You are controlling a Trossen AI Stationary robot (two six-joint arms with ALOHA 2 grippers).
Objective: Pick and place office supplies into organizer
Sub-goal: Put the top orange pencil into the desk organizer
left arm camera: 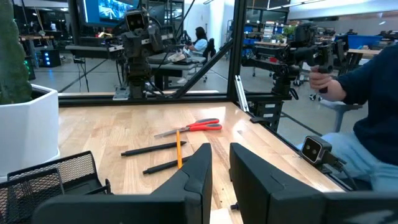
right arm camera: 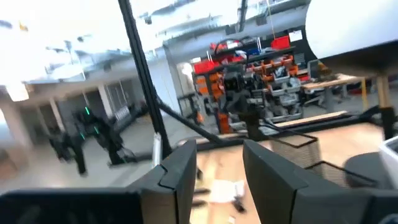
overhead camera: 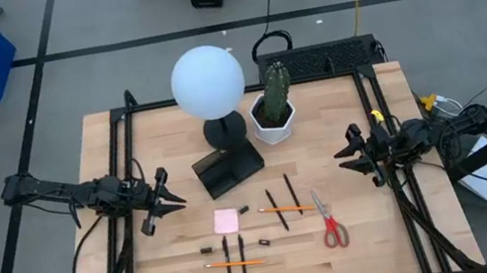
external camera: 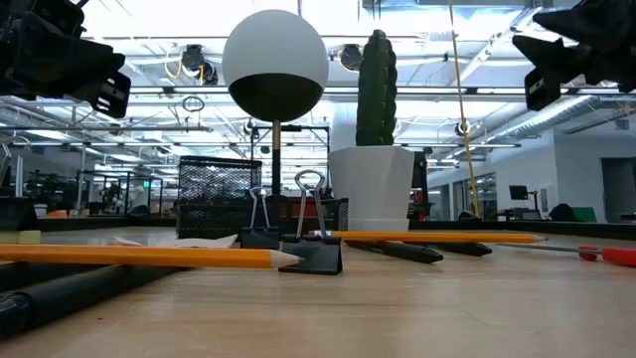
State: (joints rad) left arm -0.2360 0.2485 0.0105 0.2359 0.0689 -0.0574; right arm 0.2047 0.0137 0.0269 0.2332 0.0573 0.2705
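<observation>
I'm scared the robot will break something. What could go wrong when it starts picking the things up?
The organizer sits right against the lamp and near the cactus pot, so an arm reaching in might bump them. The pencils and pens lie crossed, so grabbing one could drag another. The binder clips are tiny and might slip from the fingers. Both the left gripper and right gripper hold nothing yet.

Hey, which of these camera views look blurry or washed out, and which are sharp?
Right wrist view: smeared throughout, ceiling blown out white. Low view: binder clips sharp, the near pencil and dark pens at the bottom edge soft, backlit by bright ceiling lights. High view: evenly lit and crisp. Left wrist view: scissors clear, own fingers slightly soft.
</observation>
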